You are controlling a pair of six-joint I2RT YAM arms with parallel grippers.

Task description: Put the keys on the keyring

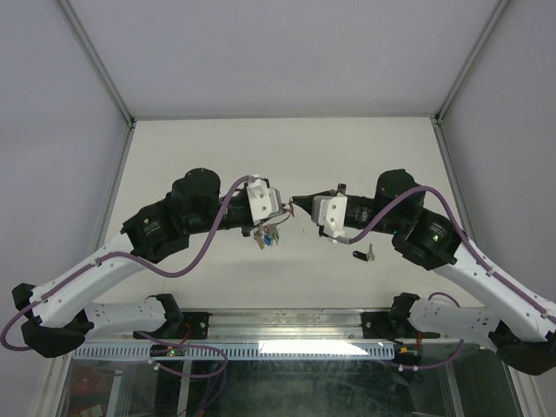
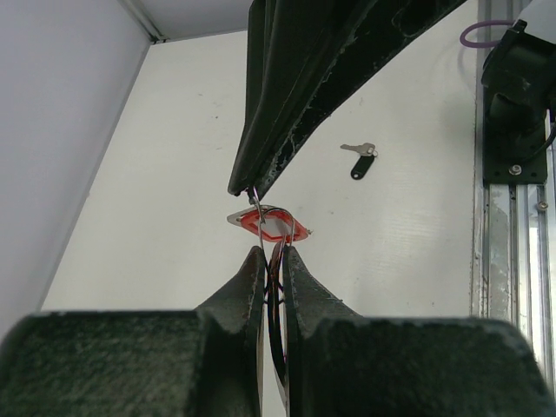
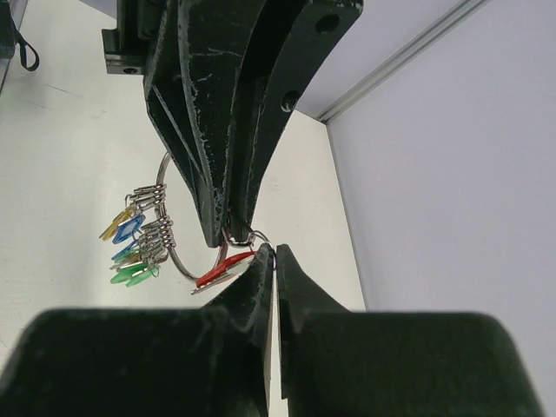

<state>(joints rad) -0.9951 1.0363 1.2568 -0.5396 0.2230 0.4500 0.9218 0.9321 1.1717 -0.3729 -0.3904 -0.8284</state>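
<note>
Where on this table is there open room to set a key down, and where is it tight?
Open: the far strip of table along the back wall; also the near-centre patch between the hanging keyring and the near edge. Tight: mid-table, where left gripper on the keyring meets right gripper pinching the red-tagged key, and around the black-tagged key.

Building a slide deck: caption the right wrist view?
Right gripper holds a red-tagged key at the keyring pinched in the left gripper.
</note>
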